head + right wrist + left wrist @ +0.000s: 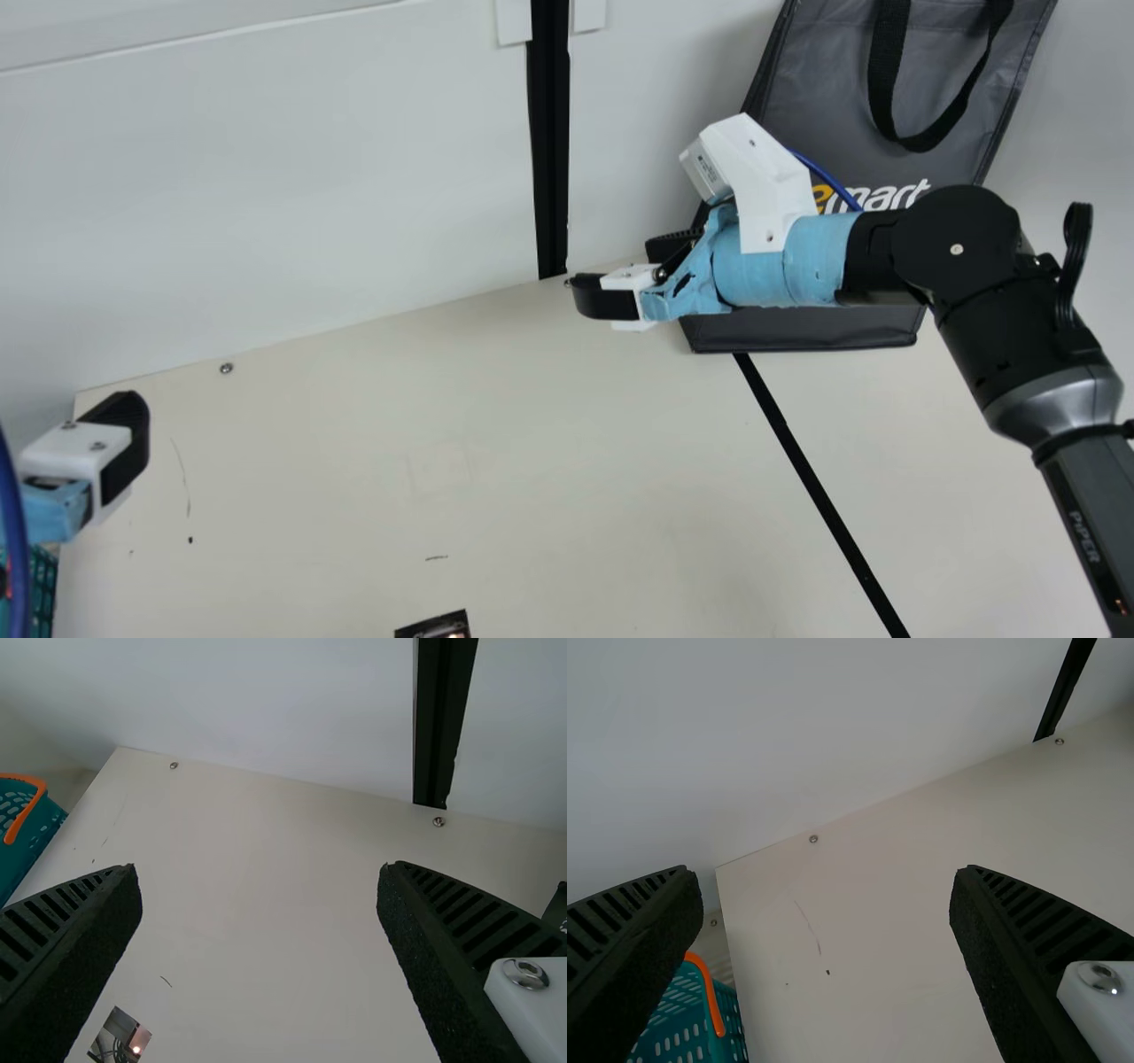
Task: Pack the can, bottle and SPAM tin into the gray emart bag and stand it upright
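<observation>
In the main view the gray emart bag (815, 97) stands upright at the back right, against the wall, its black handle hanging over the front; its inside is hidden. My right gripper (631, 266) is in front of the bag's lower left part, pointing left, its fingers apart. At the left edge of the main view is my left gripper (124, 443), above the table. The left wrist view has my left gripper (822, 904) open with nothing between its fingers. My right gripper (259, 899) is likewise open and holds nothing in the right wrist view.
A teal basket (42, 589) is at the table's left side; its orange handle shows in both wrist views. A small dark flat piece (436, 627) lies near the main view's bottom edge. A black post (551, 142) rises along the back wall, left of the bag.
</observation>
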